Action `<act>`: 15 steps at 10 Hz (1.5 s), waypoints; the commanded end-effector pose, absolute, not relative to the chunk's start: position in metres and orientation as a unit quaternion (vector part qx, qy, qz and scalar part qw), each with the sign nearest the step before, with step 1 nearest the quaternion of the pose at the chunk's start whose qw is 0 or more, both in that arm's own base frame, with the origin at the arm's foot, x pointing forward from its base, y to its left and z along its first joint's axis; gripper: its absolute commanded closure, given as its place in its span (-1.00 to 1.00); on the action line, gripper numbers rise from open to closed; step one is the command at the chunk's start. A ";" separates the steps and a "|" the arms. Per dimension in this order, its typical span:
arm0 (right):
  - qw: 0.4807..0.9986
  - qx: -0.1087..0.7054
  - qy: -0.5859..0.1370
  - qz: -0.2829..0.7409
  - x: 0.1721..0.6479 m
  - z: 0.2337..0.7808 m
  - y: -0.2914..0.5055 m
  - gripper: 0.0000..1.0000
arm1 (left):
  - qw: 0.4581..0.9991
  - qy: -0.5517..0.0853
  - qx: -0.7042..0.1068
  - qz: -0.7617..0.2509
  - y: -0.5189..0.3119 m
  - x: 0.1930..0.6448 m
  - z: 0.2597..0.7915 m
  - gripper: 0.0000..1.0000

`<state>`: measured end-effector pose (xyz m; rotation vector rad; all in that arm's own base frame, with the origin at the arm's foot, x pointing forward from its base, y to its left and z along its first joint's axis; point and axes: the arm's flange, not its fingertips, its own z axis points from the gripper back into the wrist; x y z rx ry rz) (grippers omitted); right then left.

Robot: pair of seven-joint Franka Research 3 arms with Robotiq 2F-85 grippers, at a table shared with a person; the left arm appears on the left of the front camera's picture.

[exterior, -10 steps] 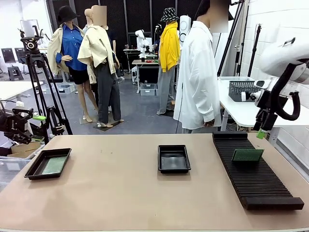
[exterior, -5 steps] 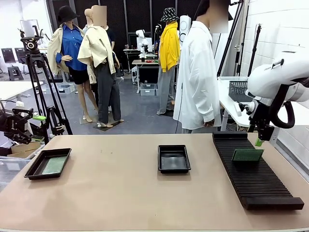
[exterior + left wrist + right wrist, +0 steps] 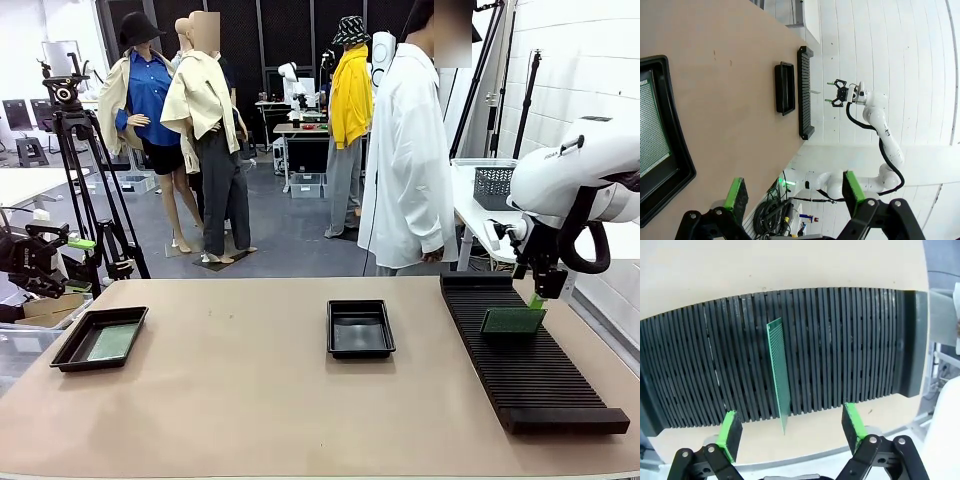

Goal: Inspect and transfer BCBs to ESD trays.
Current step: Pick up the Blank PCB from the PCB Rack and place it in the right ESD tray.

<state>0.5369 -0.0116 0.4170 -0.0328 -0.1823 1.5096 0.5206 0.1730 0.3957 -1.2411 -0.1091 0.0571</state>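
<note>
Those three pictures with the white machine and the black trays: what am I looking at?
Two robot arms share a table, with a mannequin in a white shirt behind it. One picture looks across the table; the other two come from cameras on each arm's wrist. The right gripper is open, above a green circuit board standing on edge in a ribbed black rack. The left gripper is open too, holding nothing, near the left tray, which holds another board. The middle tray looks empty.
</note>
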 end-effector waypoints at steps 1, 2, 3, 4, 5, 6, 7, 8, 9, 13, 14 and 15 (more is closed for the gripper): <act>0.730 0.006 -0.071 0.680 0.537 0.422 -0.015 -1.00 | 0.812 -0.053 -0.581 0.028 0.173 0.520 0.398 -1.00; 0.725 -0.015 -0.083 0.684 0.537 0.417 -0.012 -1.00 | 0.812 -0.053 -0.581 0.028 0.173 0.520 0.398 -1.00; 0.725 -0.015 -0.083 0.684 0.537 0.417 -0.012 -1.00 | 0.812 -0.053 -0.581 0.028 0.173 0.520 0.398 -1.00; 0.725 -0.015 -0.083 0.684 0.537 0.417 -0.012 -1.00 | 0.812 -0.053 -0.581 0.028 0.173 0.520 0.398 -1.00; 0.725 -0.015 -0.083 0.684 0.537 0.417 -0.012 -1.00 | 0.812 -0.053 -0.581 0.028 0.173 0.520 0.398 -1.00; 0.725 -0.015 -0.083 0.684 0.537 0.417 -0.012 -1.00 | 0.812 -0.053 -0.581 0.028 0.173 0.520 0.398 -1.00; 0.725 -0.015 -0.083 0.684 0.537 0.417 -0.012 -1.00 | 0.812 -0.053 -0.581 0.028 0.173 0.520 0.398 -1.00; 0.726 -0.010 -0.078 0.683 0.536 0.417 -0.013 -1.00 | 0.812 -0.053 -0.581 0.028 0.173 0.520 0.398 -1.00; 0.721 -0.009 -0.074 0.689 0.537 0.415 -0.007 -1.00 | 0.812 -0.053 -0.581 0.028 0.173 0.520 0.398 -1.00; 0.714 -0.003 -0.052 0.698 0.539 0.406 0.013 -1.00 | 0.812 -0.053 -0.581 0.028 0.173 0.520 0.398 -1.00; 0.714 0.007 -0.048 0.699 0.539 0.402 0.015 -1.00 | 0.812 -0.053 -0.581 0.028 0.173 0.520 0.398 -1.00; 0.716 0.007 -0.046 0.696 0.539 0.403 0.016 -1.00 | 0.812 -0.053 -0.581 0.028 0.173 0.520 0.398 -1.00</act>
